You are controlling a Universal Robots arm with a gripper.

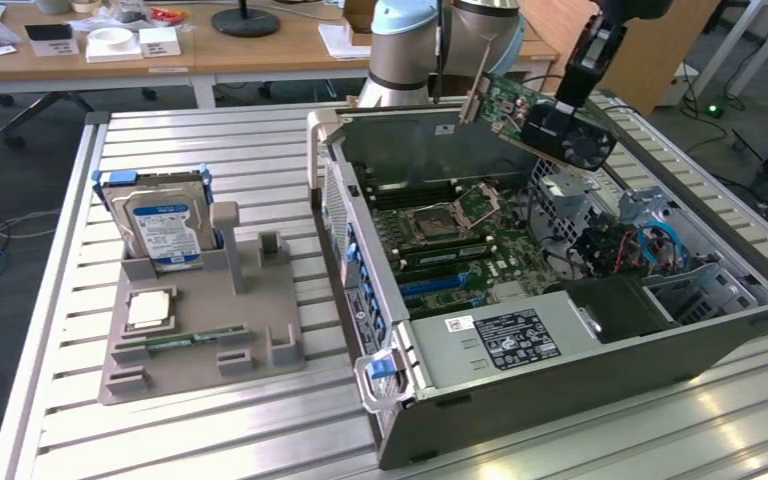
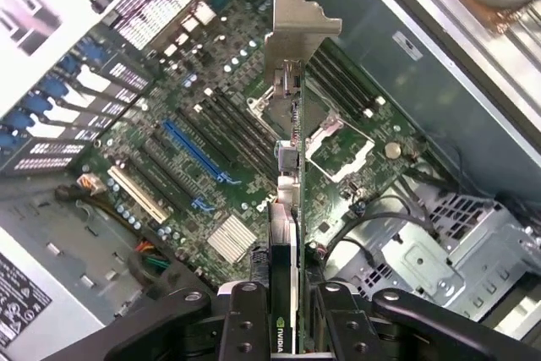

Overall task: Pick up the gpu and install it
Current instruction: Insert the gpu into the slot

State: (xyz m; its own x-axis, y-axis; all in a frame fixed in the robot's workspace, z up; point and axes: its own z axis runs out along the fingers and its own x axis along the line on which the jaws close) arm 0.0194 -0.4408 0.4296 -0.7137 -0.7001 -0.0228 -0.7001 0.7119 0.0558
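gpu (image 1: pixel 534 112) was clamped edge-on in your end effector (image 2: pixel 287 310), hanging over the open case (image 1: pixel 584 370) at the exterior frame's upper right, clear of the motherboard (image 2: pixel 211 82). My read: you needed it square to the blue slot (image 2: pixel 190 154) and untilted.

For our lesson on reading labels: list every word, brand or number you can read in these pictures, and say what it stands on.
"NVIDIA": on the edge of the gpu.
Label on the power supply: too small to read.
Label on the hard drive: too small to read.
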